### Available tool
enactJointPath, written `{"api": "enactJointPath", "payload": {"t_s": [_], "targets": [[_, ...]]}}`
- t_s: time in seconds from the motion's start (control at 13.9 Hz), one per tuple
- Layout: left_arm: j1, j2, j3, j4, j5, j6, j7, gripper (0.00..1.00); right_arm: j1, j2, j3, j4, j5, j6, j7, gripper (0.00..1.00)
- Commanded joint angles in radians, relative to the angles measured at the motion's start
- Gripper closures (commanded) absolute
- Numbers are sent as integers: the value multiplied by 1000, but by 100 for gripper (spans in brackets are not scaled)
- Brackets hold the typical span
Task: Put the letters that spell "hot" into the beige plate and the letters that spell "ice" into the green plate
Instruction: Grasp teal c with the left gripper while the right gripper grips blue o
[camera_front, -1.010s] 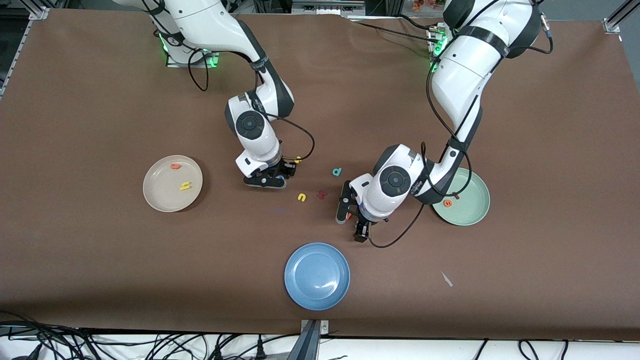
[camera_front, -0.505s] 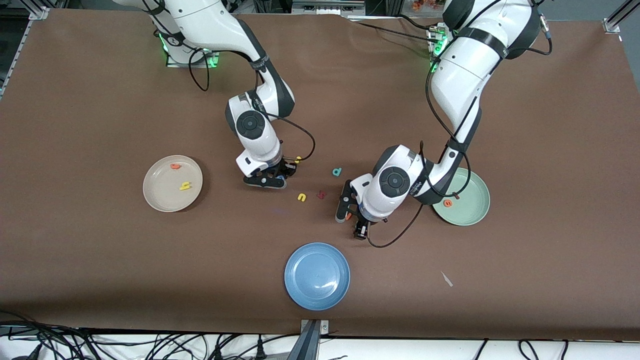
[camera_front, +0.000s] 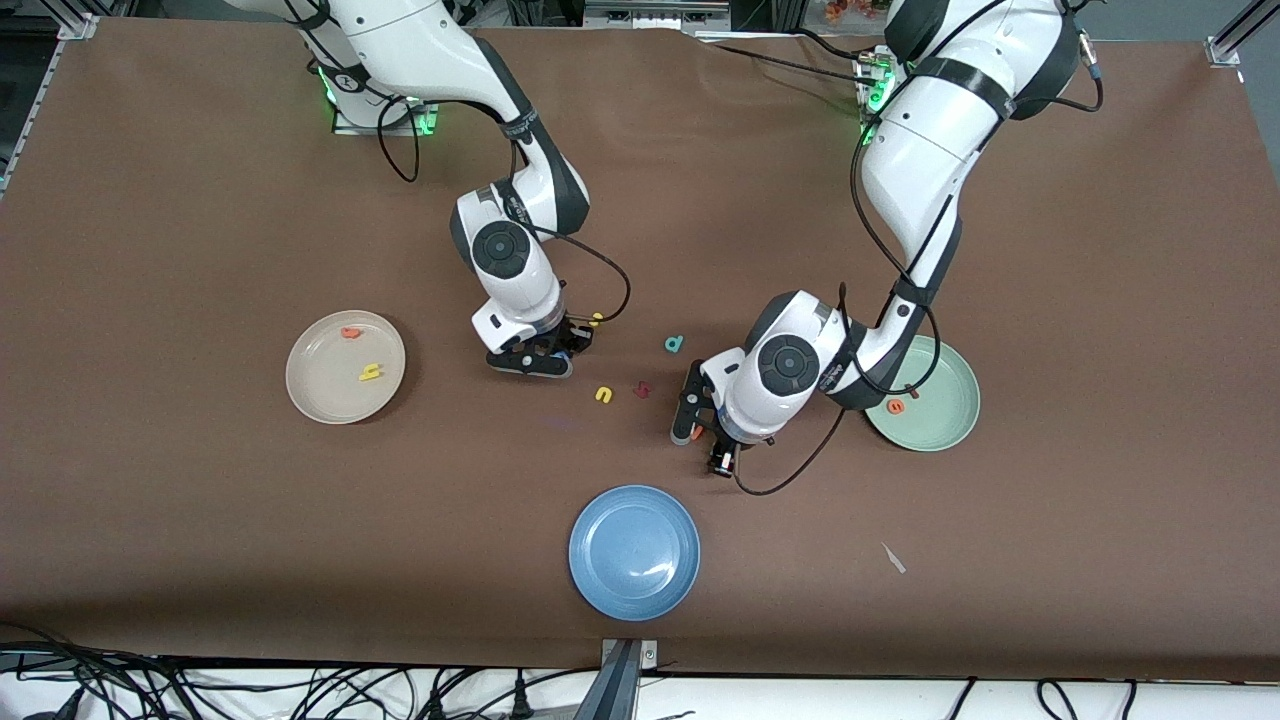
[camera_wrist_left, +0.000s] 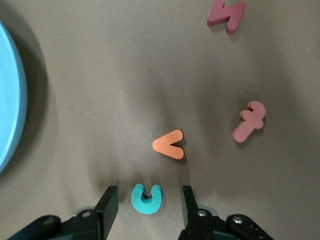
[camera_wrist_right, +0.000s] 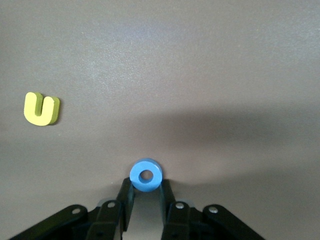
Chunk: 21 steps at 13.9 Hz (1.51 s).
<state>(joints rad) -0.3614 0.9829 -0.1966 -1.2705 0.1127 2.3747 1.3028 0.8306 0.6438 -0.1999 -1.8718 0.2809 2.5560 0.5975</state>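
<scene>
The front view shows both arms bent down to the brown table (camera_front: 200, 200), but their wrists hide what the fingers are around. The wrist views supply that.

The right wrist view shows the right gripper (camera_wrist_right: 146, 189) with its fingertips (camera_wrist_right: 127, 192) against either side of the blue "o" (camera_wrist_right: 146, 174), which lies flat on the table. The grip looks to be still closing on the ring, though the contact is partly shadowed. The yellow "u" (camera_wrist_right: 41, 108) lies well apart from it.

In the left wrist view the left gripper (camera_wrist_left: 148, 194) stands released. Its fingers (camera_wrist_left: 108, 202) straddle the teal "c" (camera_wrist_left: 146, 198) with a gap on each side. The orange "v" (camera_wrist_left: 169, 145) lies near the "c", and two dark red letters (camera_wrist_left: 248, 121) lie past it. The rim of the blue plate (camera_wrist_left: 10, 100) shows at the edge.

Only the front view shows the other plates. The beige plate (camera_front: 310, 385), toward the right arm's end, holds the orange "t" (camera_front: 350, 333) and the yellow "h" (camera_front: 371, 372). The green plate (camera_front: 945, 425), toward the left arm's end, holds the orange "e" (camera_front: 896, 406) and the dark red "i" (camera_front: 913, 393). A teal "d" (camera_front: 675, 344) lies between the two grippers.
</scene>
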Motion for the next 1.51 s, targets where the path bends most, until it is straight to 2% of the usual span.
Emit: {"api": "enactJointPath", "payload": {"t_s": [0.0, 0.22, 0.43, 0.5, 0.65, 1.01, 1.08, 1.15, 1.23, 1.3, 1.44], "targets": [[-8, 25, 6, 37, -30, -2, 47, 44, 5, 17, -6, 19, 21, -10, 15, 90], [-8, 25, 6, 37, -31, -2, 49, 45, 1, 13, -16, 42, 21, -55, 8, 91], [-8, 25, 6, 37, -31, -2, 50, 61, -1, -7, -70, 91, 14, -173, -5, 91], [-8, 25, 6, 37, -31, -2, 50, 62, -1, -25, -97, 95, 8, -210, -18, 91], [-8, 25, 6, 37, -31, -2, 50, 62, -1, -53, -136, 95, 12, -267, -62, 91], [-5, 28, 8, 37, -31, -2, 50, 59, -1, -59, -142, 97, 17, -272, -61, 90], [-5, 34, 8, 37, -31, -2, 50, 59, -1, -58, -141, 99, 20, -272, -56, 75], [-5, 34, 8, 37, -31, -2, 50, 61, -1, -55, -139, 108, 23, -270, -41, 28], [-7, 34, 8, 37, -31, -2, 50, 64, -1, -49, -139, 121, 23, -266, -33, 0], [-7, 34, 8, 37, -31, -2, 47, 67, -1, -38, -136, 141, 27, -266, -28, 0], [-5, 31, 8, 37, -31, -2, 44, 84, 2, -23, -130, 167, 38, -266, -12, 0]]}}
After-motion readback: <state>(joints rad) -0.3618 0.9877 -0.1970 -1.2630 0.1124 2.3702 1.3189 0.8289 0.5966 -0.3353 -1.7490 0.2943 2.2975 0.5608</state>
